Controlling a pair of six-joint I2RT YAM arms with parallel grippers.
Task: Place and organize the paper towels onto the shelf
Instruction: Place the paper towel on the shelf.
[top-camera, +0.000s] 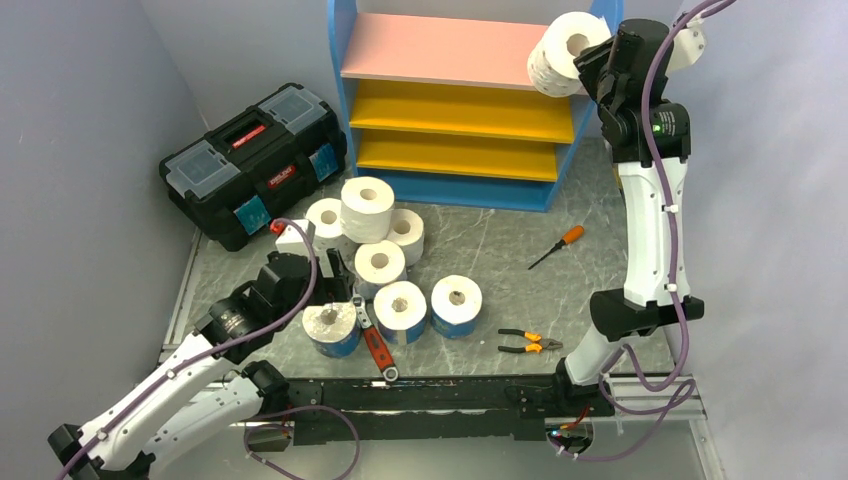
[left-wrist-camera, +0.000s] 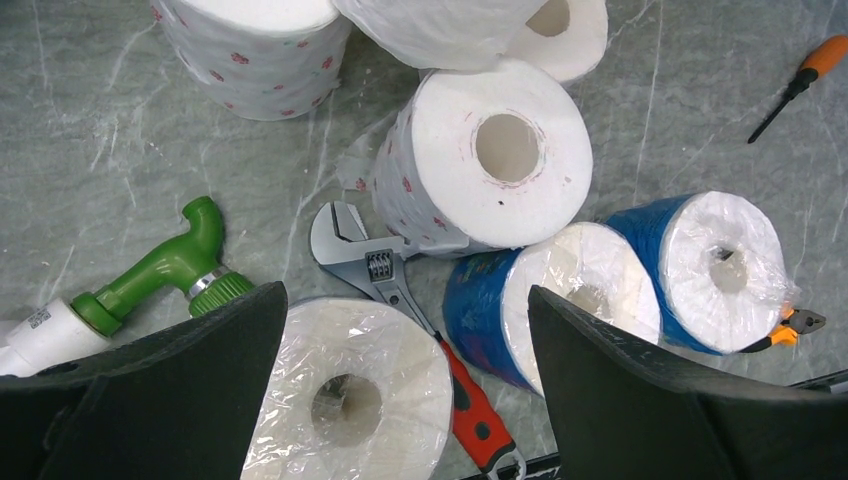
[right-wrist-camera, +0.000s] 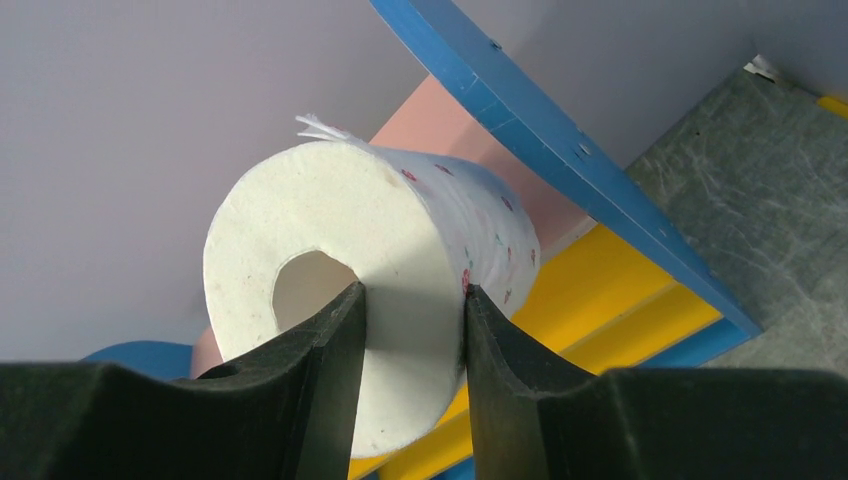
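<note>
My right gripper (top-camera: 592, 62) is raised at the right end of the shelf's pink top board (top-camera: 430, 48). It is shut on a pink-dotted paper towel roll (top-camera: 562, 50), one finger inside the core and one outside the wall (right-wrist-camera: 412, 300). The roll (right-wrist-camera: 330, 220) is tilted but roughly upright, with the shelf's yellow boards (right-wrist-camera: 610, 285) behind it. Several more rolls (top-camera: 380, 262) stand clustered on the table. My left gripper (top-camera: 335, 295) hangs open above a plastic-wrapped roll (left-wrist-camera: 350, 390) at the cluster's front left. Two blue-wrapped rolls (left-wrist-camera: 715, 265) lie to its right.
A black toolbox (top-camera: 255, 160) sits left of the shelf. A red-handled wrench (left-wrist-camera: 375, 270) lies beside the wrapped roll, and a green pipe fitting (left-wrist-camera: 165, 265) lies to its left. An orange screwdriver (top-camera: 558, 245) and pliers (top-camera: 528, 342) lie right of the rolls.
</note>
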